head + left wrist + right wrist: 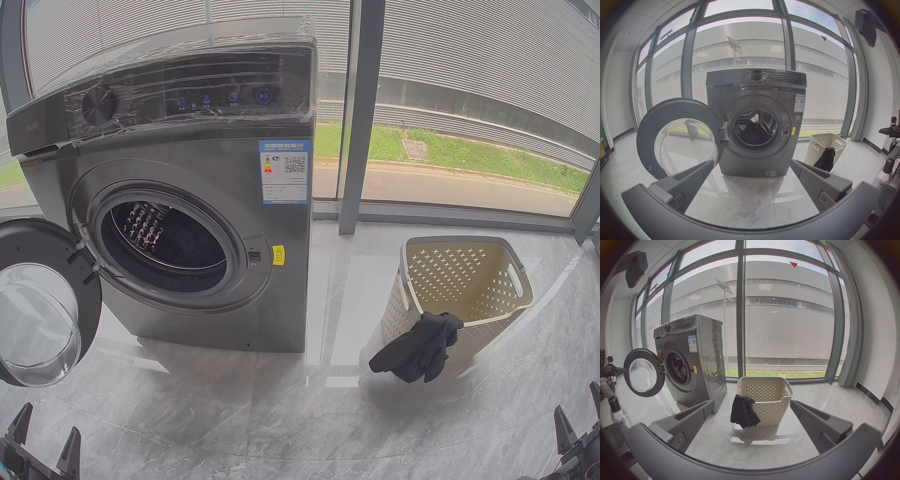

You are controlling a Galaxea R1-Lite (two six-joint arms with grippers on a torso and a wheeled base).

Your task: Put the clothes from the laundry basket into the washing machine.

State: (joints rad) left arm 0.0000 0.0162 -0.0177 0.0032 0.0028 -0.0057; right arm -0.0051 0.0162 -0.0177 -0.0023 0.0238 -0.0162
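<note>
1. Washing machine (275, 300): at your 10 o'clock, standing on the floor (250, 406). Its round door (47, 250) is swung fully open toward 9 o'clock, so the drum mouth (165, 247) is unobstructed.

2. Laundry basket (465, 239): at your 2 o'clock, well apart from the machine. It is a pale, perforated, stiff-walled basket, standing upright.

3. Dark garment (420, 350): draped over the basket's near rim at about 7 o'clock on that rim, most of it hanging down the outer wall. Expect it to be light, soft and limp. It will likely sag and trail when lifted, and could snag on the rim. Take hold at the bunched fold on top of the rim, where the cloth is thickest, and lift clear before you swing toward 10 o'clock.

4. Left pincer (50, 420): low at 7 o'clock, fingers spread, nothing held.

5. Right pincer (575, 398): low at 5 o'clock, fingers spread, nothing held, the nearer one to the garment.

Unclear: the basket's bottom is partly masked by its near wall, so you cannot rule out more clothes inside. The drum interior is dark, and a dim mass low inside it cannot be identified. Both pincers are cut off by the head view's lower edge.
</note>
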